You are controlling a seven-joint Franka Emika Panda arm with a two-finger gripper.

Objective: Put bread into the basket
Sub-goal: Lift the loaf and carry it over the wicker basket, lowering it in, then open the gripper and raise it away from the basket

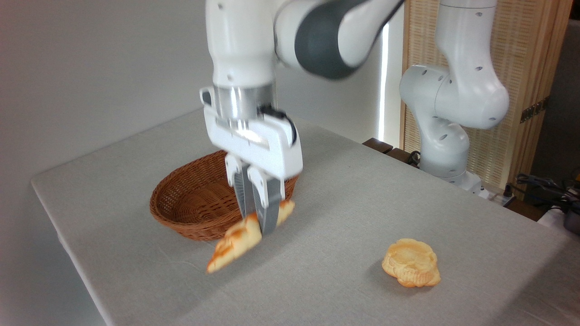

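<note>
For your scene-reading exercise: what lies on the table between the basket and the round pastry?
In the camera view, the gripper holds the bread just in front of the basket's near rim. From there to the pastry only bare tablecloth shows.

The grey cloth-covered table [344,190] bears the wicker basket [181,208]; a round pastry [411,263] sits well apart.

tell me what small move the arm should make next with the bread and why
Probably carry it back and left over the basket before opening. The gripper is shut on the bread, which hangs tilted in front of the basket's near rim, apparently off the table, not over its hollow. The basket shows nothing inside. The round pastry lies clear to the right.
</note>
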